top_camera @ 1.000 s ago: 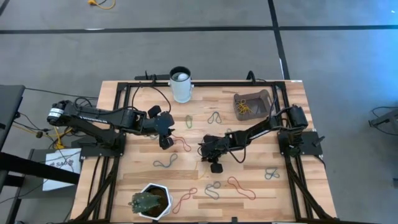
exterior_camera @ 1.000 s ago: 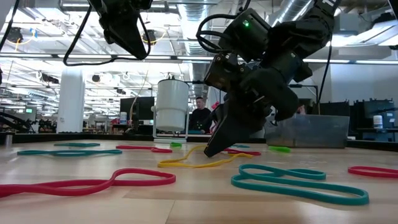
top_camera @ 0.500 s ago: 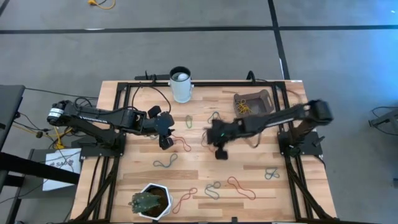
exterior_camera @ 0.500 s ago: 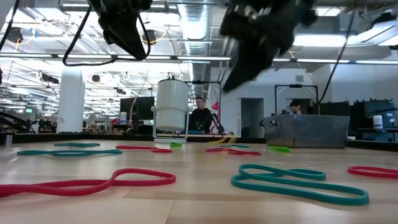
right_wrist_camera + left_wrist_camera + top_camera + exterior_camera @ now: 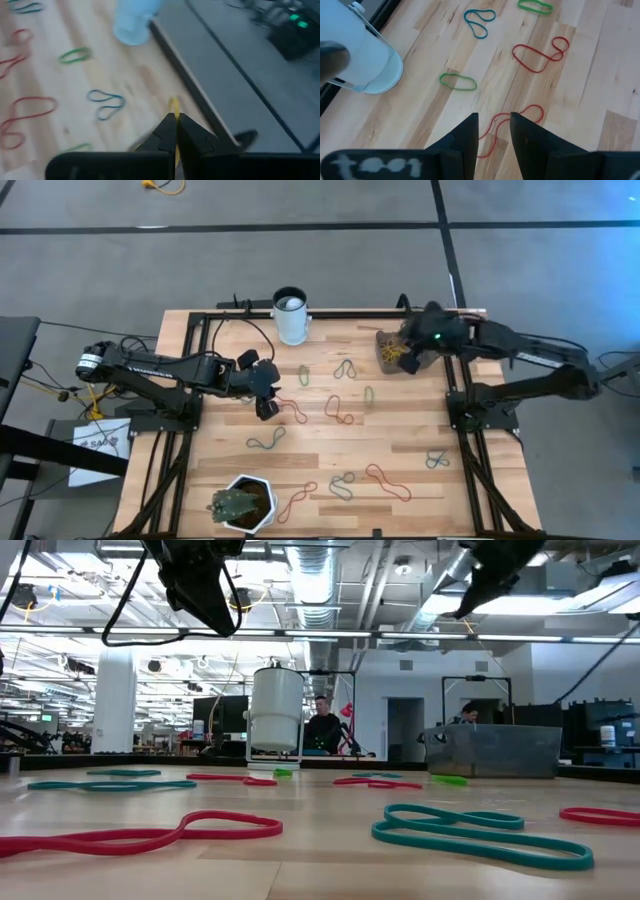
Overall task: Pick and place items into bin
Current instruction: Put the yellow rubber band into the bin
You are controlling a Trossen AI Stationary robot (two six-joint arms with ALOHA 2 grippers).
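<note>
The wooden counter (image 5: 330,470) carries the scattered items, with the bin (image 5: 404,347) at its far right corner serving as the landmark. The right arm has swung from the middle of the counter, where its tool was down at a yellowish band a second ago, and now hangs above the bin. The right tool (image 5: 411,360) is pinched shut on the yellow band (image 5: 173,106), which shows as a thin loop sticking out past the closed fingertips in the right wrist view. That band is gone from the counter's middle, so the pick seems done and only the release over the bin remains. The bin already holds a small tangle of yellowish bands.

The left arm waits well to the left of the bin, past the white cup (image 5: 290,316), its left tool (image 5: 494,131) narrowly parted and empty above a red band (image 5: 510,125). Other red, green and blue-grey loops lie well apart from the bin, so much of the task is left.
</note>
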